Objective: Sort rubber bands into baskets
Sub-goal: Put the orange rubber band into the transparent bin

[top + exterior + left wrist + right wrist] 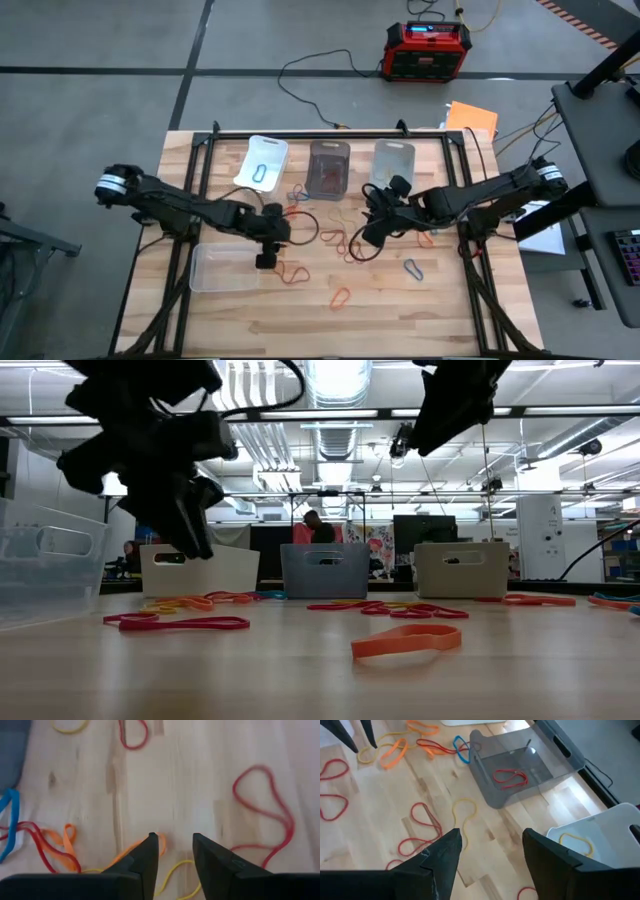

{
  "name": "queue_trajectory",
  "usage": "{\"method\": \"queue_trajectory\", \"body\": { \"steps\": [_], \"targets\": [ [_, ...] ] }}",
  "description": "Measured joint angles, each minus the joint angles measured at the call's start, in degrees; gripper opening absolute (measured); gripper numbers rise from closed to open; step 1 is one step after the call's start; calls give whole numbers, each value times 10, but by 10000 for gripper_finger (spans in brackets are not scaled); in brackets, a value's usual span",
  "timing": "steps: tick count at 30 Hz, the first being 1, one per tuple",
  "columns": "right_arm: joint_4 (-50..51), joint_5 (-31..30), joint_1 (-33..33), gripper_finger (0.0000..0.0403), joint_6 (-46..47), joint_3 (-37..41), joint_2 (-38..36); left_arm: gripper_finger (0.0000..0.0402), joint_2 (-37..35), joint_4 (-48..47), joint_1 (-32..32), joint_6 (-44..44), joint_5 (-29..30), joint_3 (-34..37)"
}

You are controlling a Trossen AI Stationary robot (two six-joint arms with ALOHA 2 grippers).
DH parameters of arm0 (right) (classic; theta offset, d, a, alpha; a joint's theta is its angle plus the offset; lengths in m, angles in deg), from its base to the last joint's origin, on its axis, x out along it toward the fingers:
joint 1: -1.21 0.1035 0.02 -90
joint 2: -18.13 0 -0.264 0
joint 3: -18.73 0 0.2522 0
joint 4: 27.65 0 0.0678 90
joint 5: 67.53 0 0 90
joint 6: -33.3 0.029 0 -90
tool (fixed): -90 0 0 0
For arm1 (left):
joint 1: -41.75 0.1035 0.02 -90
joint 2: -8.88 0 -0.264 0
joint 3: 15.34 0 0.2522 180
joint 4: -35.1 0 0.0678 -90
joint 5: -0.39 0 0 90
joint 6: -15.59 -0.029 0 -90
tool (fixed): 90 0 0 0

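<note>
Two red rubber bands point(510, 777) lie inside the smoky basket point(530, 767), seen by the right wrist. Beside that basket, the right gripper point(490, 852) stands part open and empty; the left gripper point(175, 851) is narrow, holding nothing

Rubber bands point(335, 240) strewn before three baskets point(329, 168).

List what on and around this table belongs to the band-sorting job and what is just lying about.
Belongs to the job:
- rubber bands loose on the table
- white basket
- smoky basket
- clear baskets and

Just lying about:
- red-and-black box on the floor
- black cable
- orange sheet
</note>
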Motion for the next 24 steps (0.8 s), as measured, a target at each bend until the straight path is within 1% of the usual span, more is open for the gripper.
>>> {"method": "queue_trajectory", "body": {
  "steps": [7, 9, 13, 17, 24],
  "targets": [
    [1, 0, 0, 213, 32, 32, -5, 181, 71, -64, 7, -64, 7, -49],
    [-2, 1, 0, 213, 42, 41, -11, 201, 82, -72, 7, -85, 26, -54],
    [-4, -9, -1, 213, 56, 52, -24, 231, 90, -67, 8, -115, 33, -58],
    [-6, -19, 0, 213, 58, 53, -29, 236, 90, -64, 18, -117, 39, -58],
    [-13, -28, 0, 213, 54, 53, -30, 224, 91, -40, 30, -118, 40, -58]
  ]
}}
